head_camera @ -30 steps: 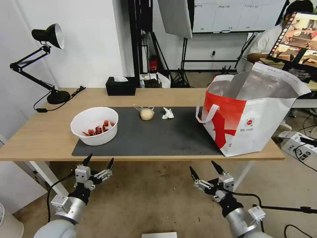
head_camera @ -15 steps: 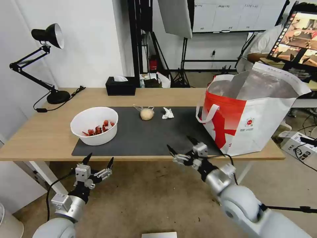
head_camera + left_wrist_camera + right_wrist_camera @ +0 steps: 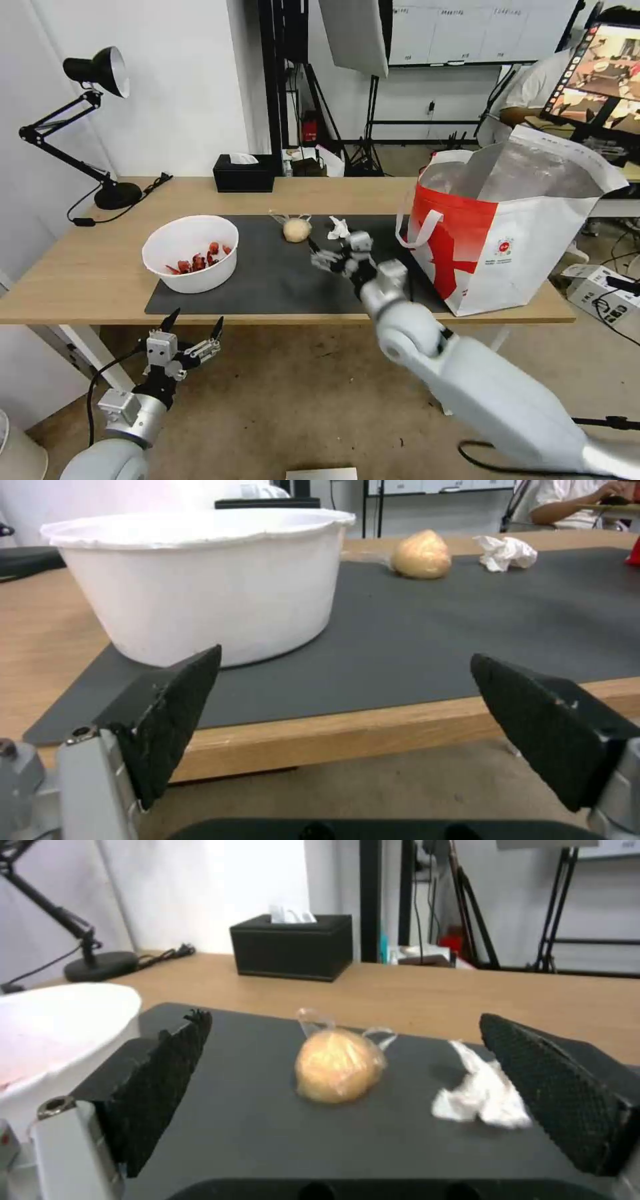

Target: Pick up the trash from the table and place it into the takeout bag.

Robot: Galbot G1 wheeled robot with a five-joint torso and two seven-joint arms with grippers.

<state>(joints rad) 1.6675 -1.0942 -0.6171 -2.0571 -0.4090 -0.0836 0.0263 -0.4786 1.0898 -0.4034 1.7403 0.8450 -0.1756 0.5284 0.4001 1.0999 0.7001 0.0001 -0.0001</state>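
On the table (image 3: 87,273), the dark mat (image 3: 267,280) carries the trash. A white bowl (image 3: 191,253) with red scraps sits at its left. Farther back lie a small knotted bag (image 3: 297,230) with a beige lump and a crumpled white tissue (image 3: 338,228). My right gripper (image 3: 327,249) hovers open over the mat, just in front of those two; its wrist view shows the knotted bag (image 3: 340,1065) and tissue (image 3: 480,1097) between its jaws' line. My left gripper (image 3: 197,320) waits open below the table's front edge, facing the bowl (image 3: 200,580). The takeout bag (image 3: 513,233) stands open at the right end.
A black tissue box (image 3: 245,175) stands at the table's back edge, and a black desk lamp (image 3: 100,133) occupies the back left corner. The takeout bag's strap handle (image 3: 417,233) hangs toward the mat. A cardboard box (image 3: 597,287) lies on the floor at right.
My right arm has risen from below the table's front edge and reached forward over the mat toward the knotted bag and tissue. The left gripper has hardly moved.
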